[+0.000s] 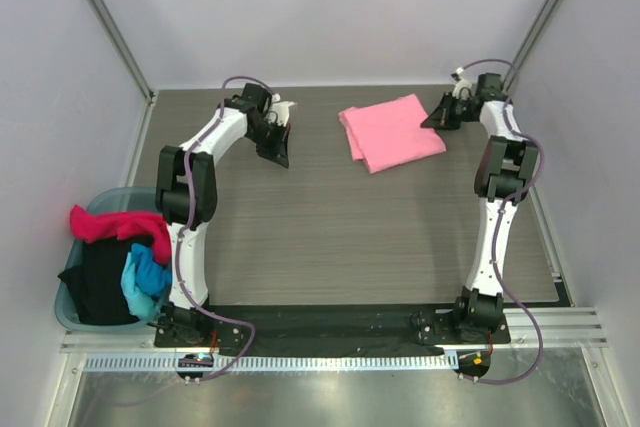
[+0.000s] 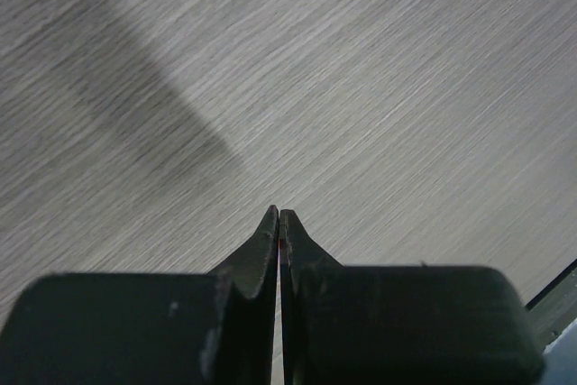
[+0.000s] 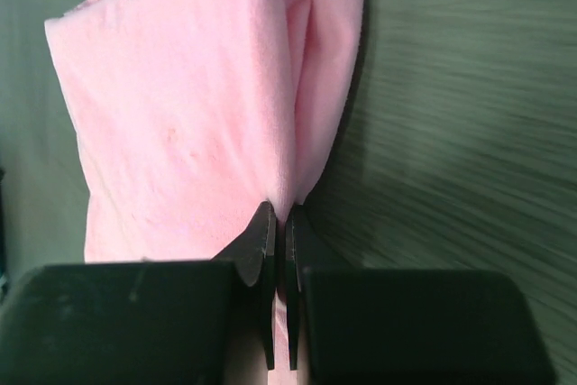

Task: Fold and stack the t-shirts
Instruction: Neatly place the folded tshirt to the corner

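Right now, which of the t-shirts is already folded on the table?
The light pink t-shirt, folded flat at the far right of the table, its edge pinched in the right gripper. The magenta, black and blue ones sit heaped in the basket.

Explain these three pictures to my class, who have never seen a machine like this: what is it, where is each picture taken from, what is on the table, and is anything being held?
The machine is two white robot arms bolted at the near edge of a grey table. The wide picture comes from a fixed camera above and behind them. The other two come from small cameras on each arm's wrist, looking past its own fingers.

On the table lies a folded light pink t-shirt. At the left, a teal basket holds magenta, black and bright blue t-shirts.

The right end effector is shut on the pink shirt's edge; you see cloth pinched between its dark fingers. The left end effector is shut and holds nothing, hanging over bare table.
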Robot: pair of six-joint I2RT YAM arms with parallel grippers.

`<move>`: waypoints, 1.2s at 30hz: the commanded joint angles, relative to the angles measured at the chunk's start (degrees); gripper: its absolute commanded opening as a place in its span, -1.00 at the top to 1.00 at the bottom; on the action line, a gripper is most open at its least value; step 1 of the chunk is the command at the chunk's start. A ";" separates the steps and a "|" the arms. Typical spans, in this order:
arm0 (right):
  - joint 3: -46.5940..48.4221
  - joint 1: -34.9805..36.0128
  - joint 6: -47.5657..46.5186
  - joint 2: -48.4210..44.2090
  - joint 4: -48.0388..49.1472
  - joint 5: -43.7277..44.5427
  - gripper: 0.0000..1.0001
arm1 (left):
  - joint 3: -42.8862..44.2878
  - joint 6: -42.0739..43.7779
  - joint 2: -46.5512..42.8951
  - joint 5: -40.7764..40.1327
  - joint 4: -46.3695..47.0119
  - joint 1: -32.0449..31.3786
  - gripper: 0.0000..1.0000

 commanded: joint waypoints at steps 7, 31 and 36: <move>8.40 -6.30 0.84 -1.37 5.81 12.48 0.98 | 3.13 2.74 -1.74 -2.18 -1.12 -1.47 0.99; 9.72 -11.22 -3.82 -0.67 6.08 31.21 0.97 | 3.75 2.65 -0.43 -2.01 -0.85 -3.41 0.99; 10.69 -11.58 -4.08 0.03 6.52 34.11 0.97 | 4.19 2.30 0.01 -1.92 -0.50 -3.67 0.99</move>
